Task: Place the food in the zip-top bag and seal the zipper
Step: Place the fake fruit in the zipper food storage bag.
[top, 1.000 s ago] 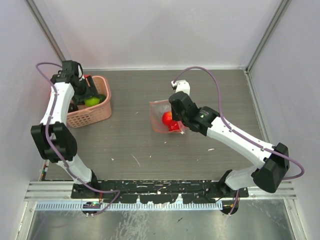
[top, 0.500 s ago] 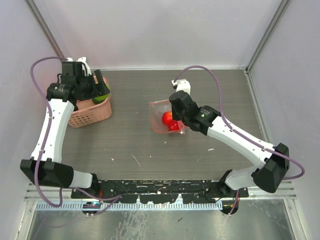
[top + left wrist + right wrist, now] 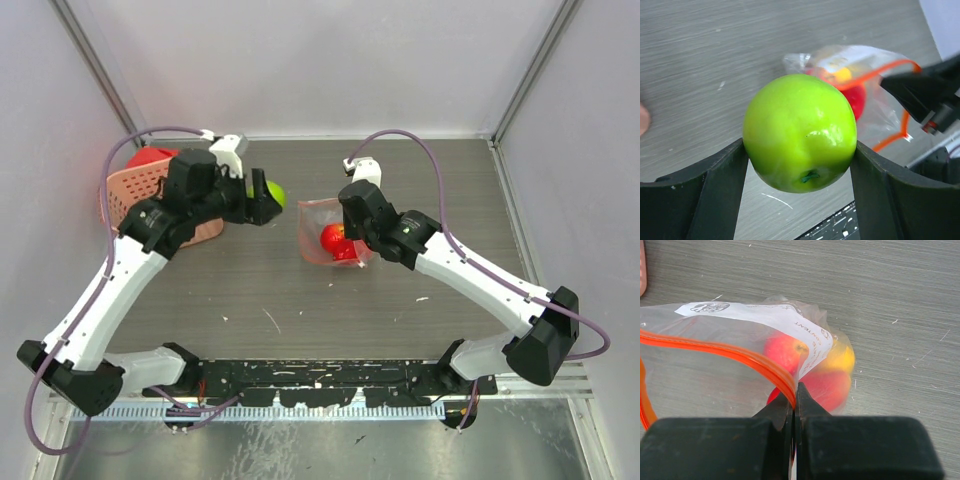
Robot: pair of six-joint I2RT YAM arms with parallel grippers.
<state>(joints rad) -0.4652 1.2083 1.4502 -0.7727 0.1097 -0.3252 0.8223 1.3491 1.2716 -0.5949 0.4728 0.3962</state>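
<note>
A green toy apple [image 3: 800, 132] hangs above the table just left of the bag, with my left gripper [image 3: 799, 150] shut on it; from above the apple [image 3: 272, 194] shows at the fingertips. The clear zip-top bag [image 3: 318, 222] lies at mid-table, its mouth held open. My right gripper [image 3: 795, 390] is shut on the bag's orange zipper [image 3: 730, 352] at the mouth edge. Inside the bag are a red fruit [image 3: 785, 352], a yellow one [image 3: 842, 360] and another red piece [image 3: 827, 387]. The zipper [image 3: 875, 72] curves open towards the apple.
A pink lattice basket [image 3: 140, 190] sits at the back left beside the wall, with a red item [image 3: 150, 158] showing at its far rim. My right arm [image 3: 470, 275] crosses the right half of the table. Walls close in on three sides.
My left arm has lifted the green apple out of the basket and swung it right, towards the bag. The basket has not moved. The right gripper and bag have stayed put.
</note>
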